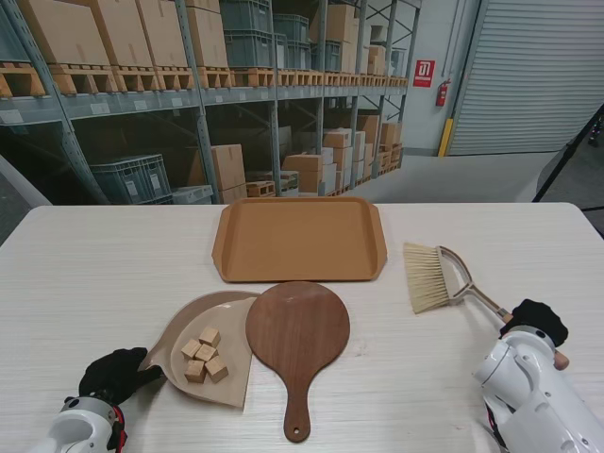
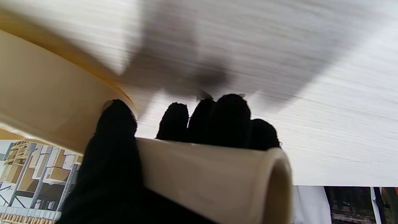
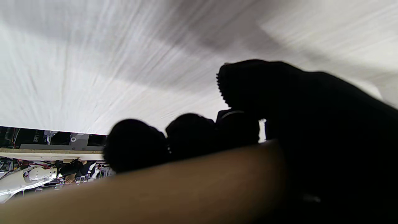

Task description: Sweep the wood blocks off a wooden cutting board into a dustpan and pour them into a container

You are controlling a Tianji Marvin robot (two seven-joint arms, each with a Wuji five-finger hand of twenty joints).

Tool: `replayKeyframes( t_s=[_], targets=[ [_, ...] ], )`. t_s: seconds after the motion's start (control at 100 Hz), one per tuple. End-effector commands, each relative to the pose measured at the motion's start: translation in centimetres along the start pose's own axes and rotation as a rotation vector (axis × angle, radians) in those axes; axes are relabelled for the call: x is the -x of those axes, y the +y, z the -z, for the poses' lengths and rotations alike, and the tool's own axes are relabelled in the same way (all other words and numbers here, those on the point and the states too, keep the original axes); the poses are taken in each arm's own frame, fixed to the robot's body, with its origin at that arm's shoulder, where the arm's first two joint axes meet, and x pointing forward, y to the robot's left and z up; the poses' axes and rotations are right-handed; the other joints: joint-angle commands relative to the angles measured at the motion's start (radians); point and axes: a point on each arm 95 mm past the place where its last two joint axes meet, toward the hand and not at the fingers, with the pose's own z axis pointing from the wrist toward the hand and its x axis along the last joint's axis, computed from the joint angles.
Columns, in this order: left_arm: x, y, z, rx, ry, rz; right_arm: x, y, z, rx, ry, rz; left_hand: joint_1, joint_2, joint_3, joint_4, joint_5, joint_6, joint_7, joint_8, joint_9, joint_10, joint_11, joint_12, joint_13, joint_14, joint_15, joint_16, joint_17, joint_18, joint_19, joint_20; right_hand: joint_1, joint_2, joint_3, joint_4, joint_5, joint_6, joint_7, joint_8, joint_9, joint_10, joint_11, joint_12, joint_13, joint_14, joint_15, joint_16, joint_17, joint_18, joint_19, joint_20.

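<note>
- Small light-brown wood blocks (image 1: 205, 355), about five of them, lie clustered inside the beige plastic dustpan (image 1: 179, 326), none left on the board.
- The dustpan sits on the pale wood-grain table (image 1: 94, 274), on my left and close to me, its open mouth touching the left edge of the board.
- The dark brown round wooden cutting board (image 1: 298, 328) lies flat at the table's middle, its handle pointing toward me; its top is bare.
- The left hand (image 1: 115, 375), in a black glove, is closed around the dustpan's handle. In the left wrist view the thumb (image 2: 116, 124) presses one side of the cream tubular handle (image 2: 202, 174) and the fingers (image 2: 230, 118) wrap over the other.
- The right hand (image 1: 534, 321), also black-gloved, is clenched on the wooden handle of the hand brush (image 1: 436, 277) with pale straw-coloured bristles. The right wrist view shows its fingers (image 3: 189, 133) curled over the brown handle (image 3: 155, 189).
- The brush lies on my right, bristles pointing left, well apart from the board.
- The shallow orange-brown rectangular plastic tray (image 1: 236, 236) rests farther from me, just beyond the board, with nothing in it.
</note>
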Motion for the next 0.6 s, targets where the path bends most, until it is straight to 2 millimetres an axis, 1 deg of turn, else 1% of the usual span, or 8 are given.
replayKeyframes(
  t_s=[0.0, 0.07, 0.1, 0.17, 0.26, 0.4, 0.5, 0.59],
  targets=[
    [-0.1, 0.3, 0.2, 0.024, 0.002, 0.001, 0.5, -0.8, 0.0, -0.024, -0.006, 0.029, 0.084, 0.08, 0.103, 0.008, 0.106, -0.047, 0.059, 0.02, 0.077, -0.369, 1.535, 0.006, 0.067, -0.253, 0.017, -0.007, 0.021, -0.048, 0.083, -0.012, 0.049, 0.121, 0.457, -0.005, 0.025, -0.01, 0.039, -0.017, 0.025, 0.002, -0.109, -0.052, 0.041, -0.015, -0.003, -0.029, 0.001, 0.035, 0.063, -0.024],
    [-0.1, 0.3, 0.1, 0.025, 0.002, 0.002, 0.6, -1.1, -0.1, -0.03, -0.009, 0.049, 0.084, 0.08, 0.103, 0.008, 0.107, -0.048, 0.059, 0.02, 0.077, -0.369, 1.535, 0.006, 0.067, -0.253, 0.017, -0.007, 0.021, -0.048, 0.083, -0.012, 0.053, 0.097, 0.457, -0.099, 0.0, 0.001, 0.012, -0.045, -0.002, 0.015, -0.127, -0.076, 0.047, 0.007, -0.062, -0.062, -0.039, 0.047, 0.036, -0.02],
    [-0.1, 0.3, 0.1, 0.025, 0.003, 0.002, 0.7, -1.2, -0.2, -0.033, -0.01, 0.057, 0.084, 0.08, 0.103, 0.008, 0.106, -0.048, 0.058, 0.02, 0.077, -0.369, 1.535, 0.006, 0.067, -0.253, 0.017, -0.007, 0.021, -0.048, 0.083, -0.012, 0.052, 0.082, 0.457, -0.126, -0.009, 0.005, 0.002, -0.055, -0.013, 0.02, -0.136, -0.086, 0.046, 0.015, -0.086, -0.074, -0.054, 0.051, 0.025, -0.02],
    [-0.1, 0.3, 0.1, 0.026, 0.003, 0.002, 0.8, -1.5, -0.2, -0.045, -0.017, 0.077, 0.085, 0.078, 0.103, 0.008, 0.106, -0.046, 0.057, 0.02, 0.077, -0.368, 1.535, 0.006, 0.067, -0.253, 0.017, -0.007, 0.02, -0.048, 0.083, -0.012, 0.045, 0.028, 0.457, -0.23, -0.04, 0.025, -0.042, -0.096, -0.049, 0.04, -0.175, -0.122, 0.045, 0.045, -0.18, -0.119, -0.108, 0.063, -0.02, -0.019],
    [-0.1, 0.3, 0.1, 0.026, 0.003, 0.002, 1.0, -1.7, -0.3, -0.053, -0.021, 0.103, 0.085, 0.079, 0.103, 0.008, 0.105, -0.047, 0.058, 0.02, 0.076, -0.367, 1.534, 0.005, 0.066, -0.253, 0.016, -0.007, 0.02, -0.048, 0.083, -0.012, 0.027, -0.007, 0.457, -0.327, -0.077, 0.036, -0.079, -0.169, -0.09, 0.049, -0.209, -0.154, 0.03, 0.064, -0.265, -0.131, -0.158, 0.057, -0.069, 0.003],
    [-0.1, 0.3, 0.1, 0.026, 0.003, 0.002, 1.2, -1.9, -0.4, -0.055, -0.013, 0.139, 0.086, 0.08, 0.103, 0.008, 0.106, -0.047, 0.058, 0.02, 0.075, -0.366, 1.533, 0.005, 0.066, -0.252, 0.016, -0.007, 0.019, -0.049, 0.082, -0.012, -0.019, -0.031, 0.457, -0.395, -0.15, 0.037, -0.074, -0.259, -0.148, 0.052, -0.233, -0.172, -0.031, 0.077, -0.314, -0.126, -0.214, 0.036, -0.123, 0.043],
    [-0.1, 0.3, 0.0, 0.029, 0.006, 0.003, 1.4, -1.9, -0.4, -0.057, -0.002, 0.164, 0.085, 0.08, 0.103, 0.008, 0.106, -0.048, 0.058, 0.02, 0.075, -0.366, 1.532, 0.005, 0.065, -0.252, 0.015, -0.007, 0.019, -0.049, 0.082, -0.012, -0.053, -0.051, 0.457, -0.456, -0.211, 0.038, -0.057, -0.328, -0.196, 0.057, -0.253, -0.186, -0.078, 0.085, -0.35, -0.12, -0.253, 0.01, -0.195, 0.191],
    [-0.2, 0.3, 0.0, 0.03, 0.007, 0.003, 1.4, -1.8, -0.4, -0.055, 0.01, 0.182, 0.085, 0.08, 0.102, 0.008, 0.105, -0.049, 0.058, 0.02, 0.074, -0.366, 1.531, 0.005, 0.064, -0.251, 0.014, -0.007, 0.017, -0.05, 0.081, -0.013, -0.084, -0.061, 0.457, -0.497, -0.256, 0.048, -0.071, -0.363, -0.238, 0.062, -0.28, -0.201, -0.122, 0.084, -0.386, -0.121, -0.291, 0.011, -0.244, 0.242]
  ],
)
